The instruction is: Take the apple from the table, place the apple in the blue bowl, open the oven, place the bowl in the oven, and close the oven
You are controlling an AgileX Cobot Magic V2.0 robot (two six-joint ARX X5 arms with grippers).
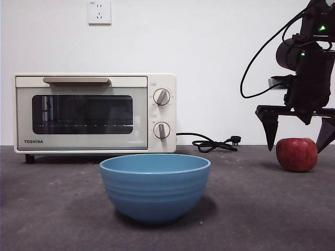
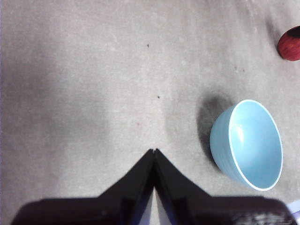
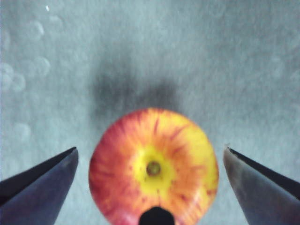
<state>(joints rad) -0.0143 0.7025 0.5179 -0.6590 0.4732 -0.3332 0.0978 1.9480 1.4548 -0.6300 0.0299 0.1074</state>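
The dark-red apple (image 1: 297, 154) rests on the grey table (image 1: 251, 209) at the far right. My right gripper (image 1: 297, 142) hangs just above it, open, one jaw on each side and neither touching. From the right wrist the apple (image 3: 153, 166) shows its yellow top between the wide-spread jaws of that gripper (image 3: 151, 161). The blue bowl (image 1: 155, 186) stands empty at the table's front centre, also in the left wrist view as the bowl (image 2: 247, 144). My left gripper (image 2: 154, 151) is shut, high over bare table, away from the bowl. The cream oven (image 1: 94, 113) stands at the back left, door closed.
A black cord with plug (image 1: 214, 143) lies on the table between the oven and the apple. A white wall socket (image 1: 99, 12) sits above the oven. The apple (image 2: 289, 43) shows at the edge of the left wrist view, beyond the bowl.
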